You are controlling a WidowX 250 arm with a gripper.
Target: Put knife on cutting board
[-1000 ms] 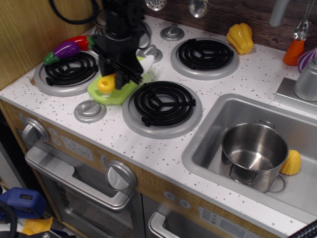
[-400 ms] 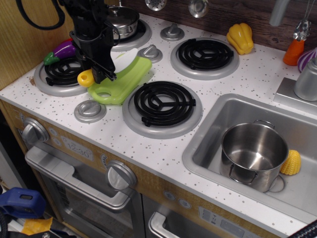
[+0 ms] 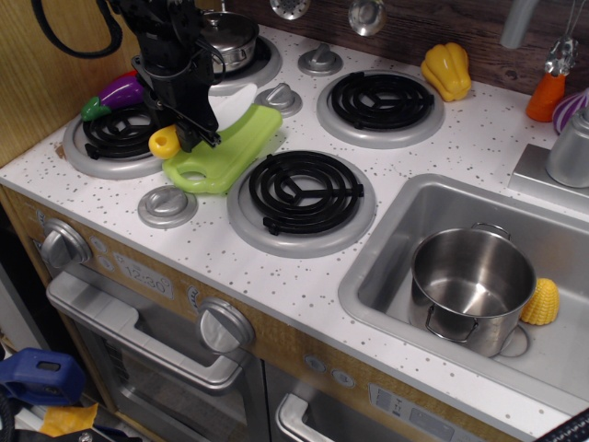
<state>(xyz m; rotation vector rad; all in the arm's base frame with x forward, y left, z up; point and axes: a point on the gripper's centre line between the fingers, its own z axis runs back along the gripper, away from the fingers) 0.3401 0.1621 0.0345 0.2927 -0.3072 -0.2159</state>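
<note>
Fingers (image 3: pixel 189 138) grip knife (image 3: pixel 166 142) above speckled white stovetop (image 3: pixel 212 253).

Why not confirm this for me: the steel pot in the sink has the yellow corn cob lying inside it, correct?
Not quite. The steel pot does sit in the sink, but the corn cob lies outside it, against the pot's right side on the sink floor. The pot looks empty. The observation.image view shows this.

A steel pot (image 3: pixel 472 287) and yellow corn cob (image 3: pixel 541 302) sit in the sink (image 3: pixel 386 276); a yellow pepper (image 3: pixel 446 70) lies on the worktop (image 3: pixel 276 267).
</note>
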